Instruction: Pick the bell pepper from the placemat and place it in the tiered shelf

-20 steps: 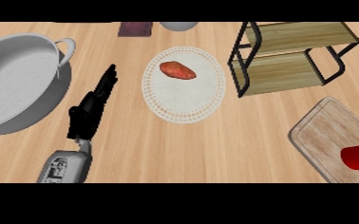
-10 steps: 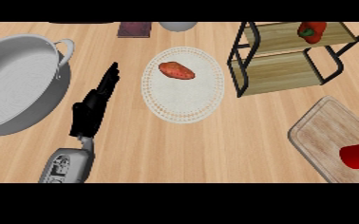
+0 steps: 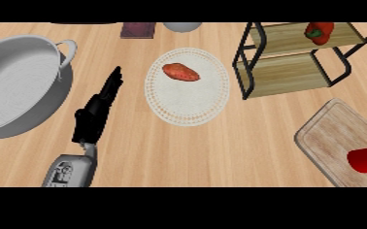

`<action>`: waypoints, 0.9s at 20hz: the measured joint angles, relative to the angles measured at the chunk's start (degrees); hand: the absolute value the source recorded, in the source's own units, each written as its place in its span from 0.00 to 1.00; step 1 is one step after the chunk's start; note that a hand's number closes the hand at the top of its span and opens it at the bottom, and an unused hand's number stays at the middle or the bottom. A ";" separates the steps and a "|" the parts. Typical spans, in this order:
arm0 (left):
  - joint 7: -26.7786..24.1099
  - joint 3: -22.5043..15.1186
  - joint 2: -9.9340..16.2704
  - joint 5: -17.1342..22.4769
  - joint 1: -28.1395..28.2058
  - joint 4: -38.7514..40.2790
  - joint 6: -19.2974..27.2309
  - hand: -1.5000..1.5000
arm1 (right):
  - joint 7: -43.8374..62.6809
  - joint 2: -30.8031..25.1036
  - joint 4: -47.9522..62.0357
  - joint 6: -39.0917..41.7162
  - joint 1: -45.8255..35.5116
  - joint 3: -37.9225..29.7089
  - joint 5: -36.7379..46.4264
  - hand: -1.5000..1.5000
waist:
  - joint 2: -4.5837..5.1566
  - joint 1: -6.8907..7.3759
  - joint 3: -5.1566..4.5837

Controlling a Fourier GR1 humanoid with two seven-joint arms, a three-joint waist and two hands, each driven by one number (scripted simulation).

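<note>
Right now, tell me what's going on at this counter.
Nothing is being held. The left hand lies open between the pot and the white placemat. A reddish-orange item sits on the placemat. A red bell pepper is on the tiered shelf's top level. The right hand is out of view.

- The pot [image 3: 28,85] is running off the left edge, so only its right part is showing.
- A red thing [image 3: 358,159] on the cutting board [image 3: 331,143] is being cut by the right edge; what it is cannot be told.
- The board itself is running off the right edge.
- A dark red slab [image 3: 138,29] and a grey round thing [image 3: 182,26] are being clipped at the top.
- The left forearm [image 3: 69,171] is leaving at the bottom.
- The shelf [image 3: 297,58] is losing its far edge at the top.
</note>
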 measured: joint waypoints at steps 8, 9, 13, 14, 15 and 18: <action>-0.50 1.21 0.79 0.39 -0.44 0.51 -0.53 0.50 | 4.85 -2.68 -4.82 -1.91 -3.40 -7.93 -7.57 0.00 | -0.08 -0.33 0.00; -0.01 1.62 1.14 0.84 -0.67 0.28 -0.94 0.50 | 5.31 -3.46 -5.35 -1.99 -2.93 -9.40 -8.57 0.00 | -0.10 -0.40 -0.01; -0.84 1.15 0.49 0.35 0.80 0.04 -0.41 0.50 | 10.73 -9.38 -7.02 0.78 -1.98 -14.54 -11.45 0.00 | -0.18 -0.71 -0.01; -0.75 1.69 0.89 0.57 0.53 0.40 -0.57 0.50 | 12.26 -10.84 -7.77 2.22 -1.07 -15.93 -12.55 0.00 | -0.21 -0.94 -0.01; -1.01 1.70 0.80 0.62 1.09 0.42 -0.56 0.50 | 14.16 -12.39 -8.24 3.84 -0.33 -17.23 -13.60 0.00 | -0.25 -1.06 -0.01; -0.16 1.82 0.81 0.94 1.49 -0.70 -0.68 0.50 | 16.16 -16.43 -7.94 9.28 4.26 -21.59 -17.22 0.00 | -0.30 -1.33 0.01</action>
